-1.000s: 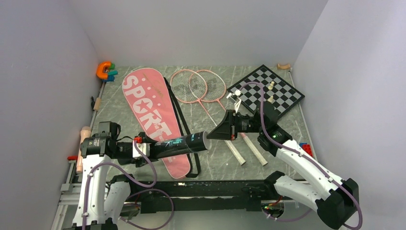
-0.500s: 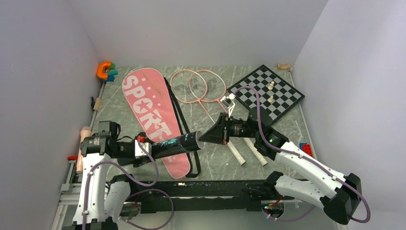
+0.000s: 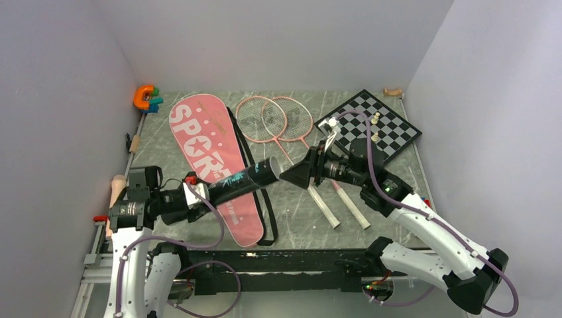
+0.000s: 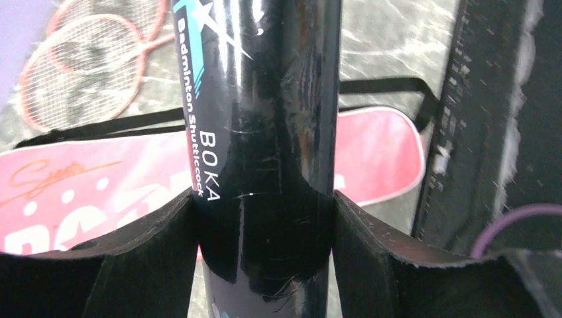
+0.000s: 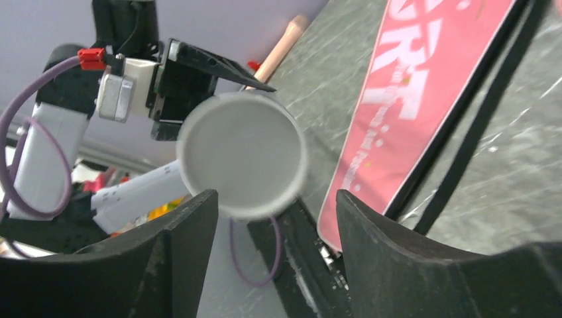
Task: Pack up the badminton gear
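- The left pincer (image 3: 191, 199) pinches the long dark glossy shuttlecock tube (image 3: 242, 180) near its base. It holds the tube aloft over the pink "SPORT" racket bag (image 3: 199, 142), tilted so the pale capped end (image 5: 242, 156) faces the other arm.
- The right pincer (image 3: 295, 175) is spread just off that cap, probably lined up for a handover.

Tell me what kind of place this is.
Probably a robot lab test cell: plain grey walls box in a marbled table, two arms are bolted at its edge, and unrelated props, rackets and a chessboard, lie about.

The right tool (image 3: 286, 177) opened, holding nothing.
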Tool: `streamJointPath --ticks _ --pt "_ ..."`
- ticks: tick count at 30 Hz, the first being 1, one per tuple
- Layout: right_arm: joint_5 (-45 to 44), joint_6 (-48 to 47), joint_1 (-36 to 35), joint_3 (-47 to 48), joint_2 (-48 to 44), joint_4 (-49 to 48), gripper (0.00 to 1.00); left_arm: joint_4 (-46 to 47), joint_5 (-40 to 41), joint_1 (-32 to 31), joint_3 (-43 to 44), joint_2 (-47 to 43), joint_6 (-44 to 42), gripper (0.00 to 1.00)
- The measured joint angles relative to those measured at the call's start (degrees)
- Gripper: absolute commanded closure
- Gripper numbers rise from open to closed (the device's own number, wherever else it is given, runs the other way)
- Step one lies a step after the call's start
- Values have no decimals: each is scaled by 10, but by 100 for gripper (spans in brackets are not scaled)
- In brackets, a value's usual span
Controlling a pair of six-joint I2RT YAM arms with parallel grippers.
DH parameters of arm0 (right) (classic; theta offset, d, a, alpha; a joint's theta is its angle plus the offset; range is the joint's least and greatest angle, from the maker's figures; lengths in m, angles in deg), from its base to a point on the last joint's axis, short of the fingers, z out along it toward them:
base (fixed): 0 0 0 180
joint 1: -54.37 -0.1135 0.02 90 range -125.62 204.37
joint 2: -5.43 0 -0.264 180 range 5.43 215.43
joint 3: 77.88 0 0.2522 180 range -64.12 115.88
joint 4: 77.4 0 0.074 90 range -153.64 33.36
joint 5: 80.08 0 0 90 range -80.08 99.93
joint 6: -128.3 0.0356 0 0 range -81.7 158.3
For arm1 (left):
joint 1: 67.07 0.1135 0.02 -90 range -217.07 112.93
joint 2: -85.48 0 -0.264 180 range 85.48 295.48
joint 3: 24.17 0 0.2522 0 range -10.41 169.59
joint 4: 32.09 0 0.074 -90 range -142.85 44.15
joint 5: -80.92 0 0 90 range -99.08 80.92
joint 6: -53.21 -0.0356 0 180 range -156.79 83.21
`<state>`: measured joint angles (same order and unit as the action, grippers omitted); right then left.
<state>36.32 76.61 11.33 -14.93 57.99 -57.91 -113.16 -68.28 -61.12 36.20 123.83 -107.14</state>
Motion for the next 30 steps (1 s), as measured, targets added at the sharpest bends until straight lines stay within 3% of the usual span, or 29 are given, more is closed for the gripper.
streamJointPath --ticks 5,11,17,24,30 --pt "-23 -45 59 95 4 99 23 103 31 -1 6 -2 142 100" --pt "-76 -86 104 161 17 161 22 140 137 19 59 82 254 100" --pt "-112 -96 107 127 30 202 22 159 252 98 81 147 334 100" --pt "-127 -96 109 68 29 221 22 186 332 214 44 174 383 100" --pt "-128 -94 109 40 26 221 22 224 397 261 12 229 418 100"
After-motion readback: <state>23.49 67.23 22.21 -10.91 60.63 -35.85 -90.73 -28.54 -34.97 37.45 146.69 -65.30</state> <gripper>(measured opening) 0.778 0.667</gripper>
